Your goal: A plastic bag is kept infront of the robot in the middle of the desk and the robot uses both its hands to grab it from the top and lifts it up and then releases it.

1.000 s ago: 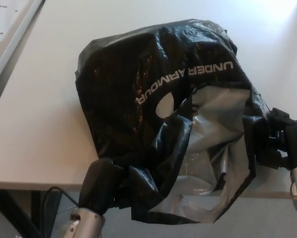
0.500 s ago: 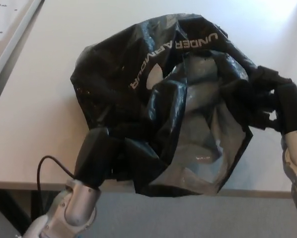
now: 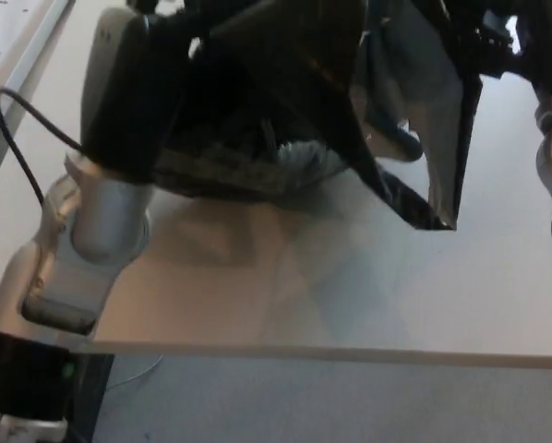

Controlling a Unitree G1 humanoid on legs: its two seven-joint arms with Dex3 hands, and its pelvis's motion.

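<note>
1. The black plastic bag (image 3: 294, 92) hangs in the air above the desk (image 3: 304, 286), stretched between the two raised hands at the top of the view; its lowest corner points down over the tabletop, seemingly clear of it.
2. The left hand (image 3: 133, 88) is up at the bag's left side, black and pressed against the film; its fingers are hidden in the folds, so I cannot tell how they are set.
3. The right hand (image 3: 521, 41) shows only partly at the upper right edge, against the bag's right side; its grip cannot be made out either.
4. The bag is thin, glossy and crinkled, pulled into flat panels with sharp creases, with a greyer inner face on the right.
5. The left forearm (image 3: 91, 221) is silver-grey, with a thin black cable (image 3: 27, 115) looping beside it.
6. The desk is smooth and pale, carrying the bag's soft shadow; grey floor (image 3: 331, 401) lies below its front edge.
</note>
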